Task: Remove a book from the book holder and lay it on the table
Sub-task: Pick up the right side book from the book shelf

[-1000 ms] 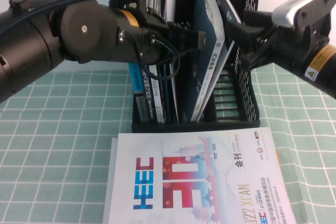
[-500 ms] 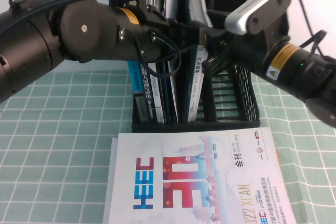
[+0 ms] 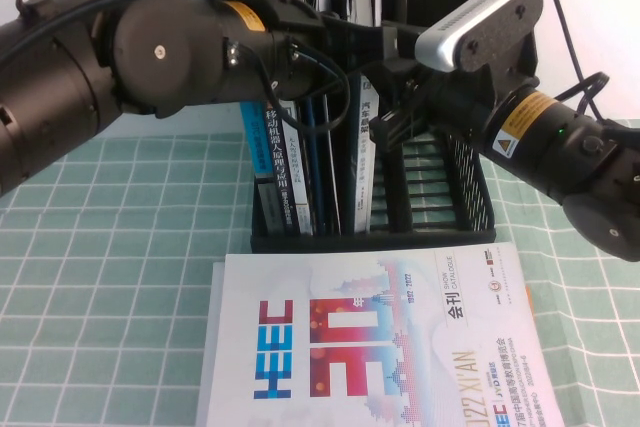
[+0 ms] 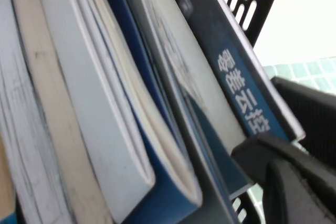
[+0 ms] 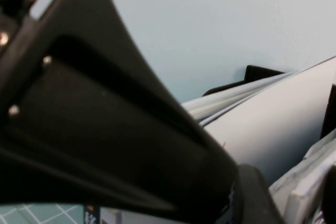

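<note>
The black book holder (image 3: pixel 470 197) stands at the back of the table (image 3: pixel 100 277). The book (image 3: pixel 362 162) stands nearly upright in a middle slot; its blue edge with white characters (image 4: pixel 239 98) shows in the left wrist view. My right gripper (image 3: pixel 378 92) is at the book's top edge, open, one finger (image 5: pixel 252 198) on each side of the pale cover (image 5: pixel 273 129) and page edges. My left gripper (image 3: pixel 335 47) reaches into the top of the holder from the left, next to the other books.
Several other books (image 3: pixel 275 167) stand in the holder's left slots. A white "HEEC 30" catalogue (image 3: pixel 370 347) lies flat on the green grid cloth right in front of the holder. Both arms crowd the space above the holder.
My right arm swung in from the right to the top of the holder. The book went from leaning right to nearly upright. The right jaws have narrowed.
</note>
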{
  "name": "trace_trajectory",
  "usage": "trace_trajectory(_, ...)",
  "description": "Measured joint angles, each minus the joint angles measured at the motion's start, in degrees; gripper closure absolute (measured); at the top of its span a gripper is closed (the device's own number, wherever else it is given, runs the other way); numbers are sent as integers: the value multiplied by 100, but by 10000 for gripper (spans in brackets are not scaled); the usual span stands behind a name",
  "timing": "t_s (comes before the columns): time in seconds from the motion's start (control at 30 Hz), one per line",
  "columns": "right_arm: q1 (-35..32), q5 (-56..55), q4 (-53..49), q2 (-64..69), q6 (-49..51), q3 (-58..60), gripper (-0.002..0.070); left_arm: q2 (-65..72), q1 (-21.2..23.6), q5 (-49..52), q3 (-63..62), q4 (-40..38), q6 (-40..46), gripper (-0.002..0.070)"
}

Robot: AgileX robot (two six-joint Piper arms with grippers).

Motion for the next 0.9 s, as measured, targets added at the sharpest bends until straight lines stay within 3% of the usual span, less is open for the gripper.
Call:
trace_trajectory(0.2,16,163,337,-20,-354,8,414,0,0,-239,0,-37,0,678)
trace_trajectory(0.63,384,-118,1102,47,-709,51,640,-186,0,-591,0,-63,34,678)
trace_trajectory(0.9,644,361,1219,47,-1731,-20,650,-230,0,-517,0,-76,34,678)
